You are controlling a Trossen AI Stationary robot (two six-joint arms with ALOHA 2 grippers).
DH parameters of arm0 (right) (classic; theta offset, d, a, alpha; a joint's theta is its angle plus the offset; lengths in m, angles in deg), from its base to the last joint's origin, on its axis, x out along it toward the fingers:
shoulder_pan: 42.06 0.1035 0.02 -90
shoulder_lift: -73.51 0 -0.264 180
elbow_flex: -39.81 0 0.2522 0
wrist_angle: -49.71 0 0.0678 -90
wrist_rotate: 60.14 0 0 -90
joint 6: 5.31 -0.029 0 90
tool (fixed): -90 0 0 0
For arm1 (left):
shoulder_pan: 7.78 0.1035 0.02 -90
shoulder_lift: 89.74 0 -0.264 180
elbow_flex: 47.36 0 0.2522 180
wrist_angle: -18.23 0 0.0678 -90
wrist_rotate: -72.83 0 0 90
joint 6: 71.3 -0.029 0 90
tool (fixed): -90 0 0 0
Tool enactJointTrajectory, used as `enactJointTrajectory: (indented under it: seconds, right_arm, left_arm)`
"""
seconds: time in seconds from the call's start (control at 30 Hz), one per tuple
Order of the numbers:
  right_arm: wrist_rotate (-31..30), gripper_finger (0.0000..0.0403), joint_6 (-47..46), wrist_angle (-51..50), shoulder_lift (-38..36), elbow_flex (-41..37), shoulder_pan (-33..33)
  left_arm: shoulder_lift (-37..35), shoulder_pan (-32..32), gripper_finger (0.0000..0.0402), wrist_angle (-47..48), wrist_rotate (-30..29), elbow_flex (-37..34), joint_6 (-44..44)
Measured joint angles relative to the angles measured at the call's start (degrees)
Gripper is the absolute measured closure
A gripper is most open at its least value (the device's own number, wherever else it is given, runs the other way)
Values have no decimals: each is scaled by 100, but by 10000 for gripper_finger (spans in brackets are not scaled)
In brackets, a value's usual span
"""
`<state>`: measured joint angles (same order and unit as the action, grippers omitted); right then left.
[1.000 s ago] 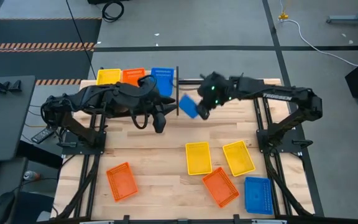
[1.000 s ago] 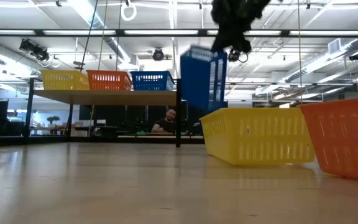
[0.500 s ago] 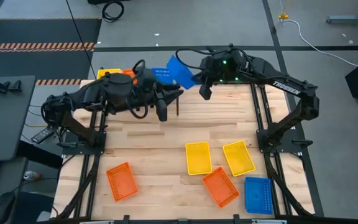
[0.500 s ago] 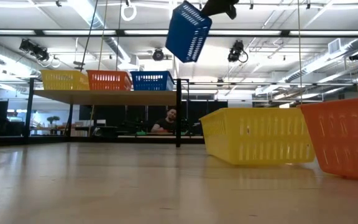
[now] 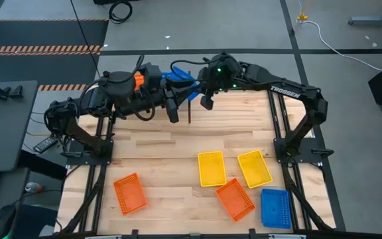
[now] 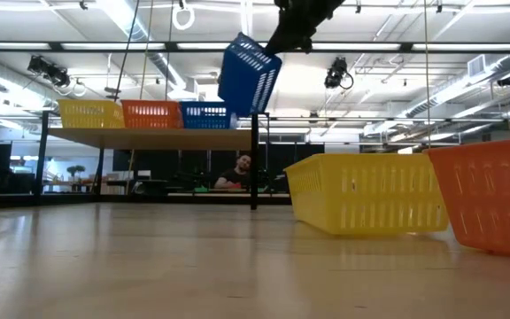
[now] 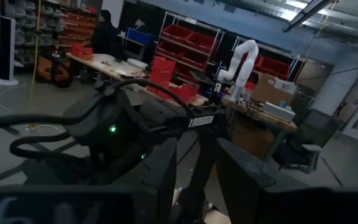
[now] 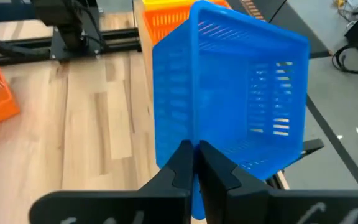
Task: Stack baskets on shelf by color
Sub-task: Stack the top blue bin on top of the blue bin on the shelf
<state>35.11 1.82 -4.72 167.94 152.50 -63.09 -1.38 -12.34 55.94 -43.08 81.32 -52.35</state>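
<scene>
My right gripper (image 8: pixel 192 163) is shut on a blue basket (image 6: pixel 249 75), held high over the right end of the shelf (image 6: pixel 149 137). On the shelf stand a yellow basket (image 6: pixel 91 113), an orange basket (image 6: pixel 153 113) and another blue basket (image 6: pixel 206 115), each on its bottom. My left gripper (image 7: pixel 197 174) is open and empty; in the high view (image 5: pixel 172 109) it hovers over the shelf's right end, and its arm hides most of the shelf from above. My right gripper pinches the rim of one wall of the blue basket (image 8: pixel 191 142) between its two fingers. The fingers come slanting down from the table's right side (image 6: pixel 295 31). The basket is lifted clear and hangs tilted below the fingers, above the blue basket on the shelf.
On the table's near half lie two yellow baskets (image 5: pixel 211 168) (image 5: pixel 254 167), two orange baskets (image 5: pixel 235 199) (image 5: pixel 129 194) and a blue basket (image 5: pixel 275 208). The shelf's black leg (image 6: pixel 254 168) stands below the held basket. A person shows far behind the table (image 6: pixel 240 173).
My right gripper has carried the blue basket up and toward the table's far left, from beside the shelf's right end to above it. The basket has turned from hanging on edge to a tilt. My left gripper has risen and moved toward the far edge.
</scene>
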Motion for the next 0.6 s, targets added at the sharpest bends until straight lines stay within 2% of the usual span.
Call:
enactJointTrajectory:
  seconds: [0.2, 0.33, 0.47, 0.6]
  right_arm:
    - [-31, 387, -47, 336, 72, 8, 17]
    - [-285, 387, -39, 448, 24, 246, 15]
    - [-290, 387, 86, 887, -15, 411, 12]
    - [-268, 387, 35, 879, 111, 402, -75]
  left_arm:
    - [17, -15, 285, -4, 1, 0, -10]
    - [17, -15, 285, -42, 2, 0, -41]
    - [17, -14, 285, -69, 2, 0, -75]
    - [17, -11, 285, -175, 2, 0, -203]
